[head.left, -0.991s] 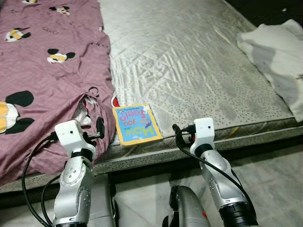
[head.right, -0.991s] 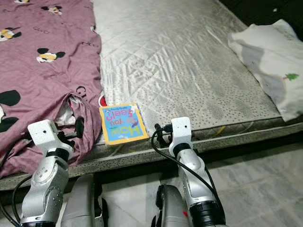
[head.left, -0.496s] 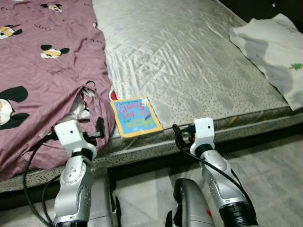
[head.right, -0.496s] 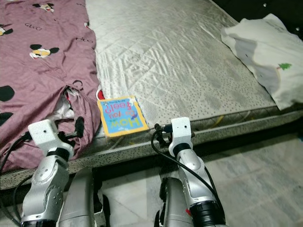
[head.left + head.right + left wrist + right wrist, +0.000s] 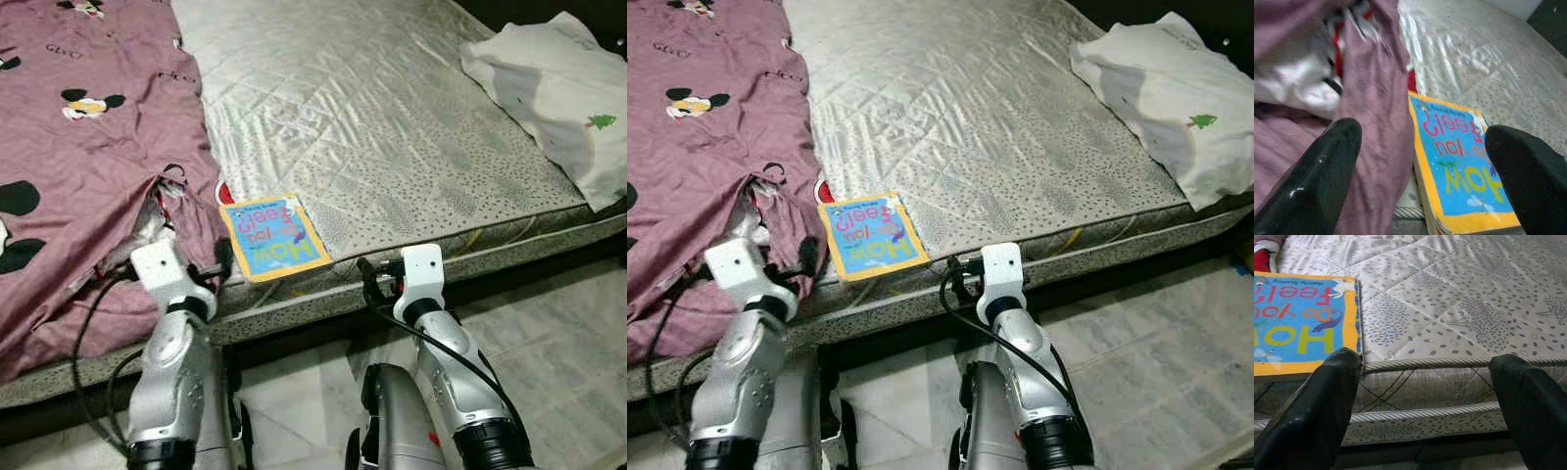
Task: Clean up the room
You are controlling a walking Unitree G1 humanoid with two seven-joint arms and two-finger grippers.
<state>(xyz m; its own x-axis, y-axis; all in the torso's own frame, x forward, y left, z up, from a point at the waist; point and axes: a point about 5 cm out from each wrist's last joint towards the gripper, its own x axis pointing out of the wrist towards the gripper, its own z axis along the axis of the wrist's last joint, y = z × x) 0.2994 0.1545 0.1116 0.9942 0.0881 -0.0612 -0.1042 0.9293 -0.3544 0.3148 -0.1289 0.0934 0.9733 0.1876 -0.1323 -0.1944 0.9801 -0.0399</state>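
Book [image 5: 273, 238] is lying flat at lower centre on the bed's [image 5: 392, 147] edge; probably light and stiff, best pinched at its overhanging edge; left gripper [image 5: 1420, 161] and right gripper [image 5: 1425, 396] are both gaping wide.

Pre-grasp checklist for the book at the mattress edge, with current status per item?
1. Book visible and lying flat on the mattress, near its front edge: ok.
2. Left claw open, fingers spread, book ahead between them: ok.
3. Right claw open, facing the mattress side just beside the book: ok.
4. Book free of cover: not ok, the maroon blanket lies against its left edge and hangs in front of the left finger.
5. Book clear of the pillow: ok, the pillow lies far off at the right corner.
6. Whether anything lies under the book: cannot tell.
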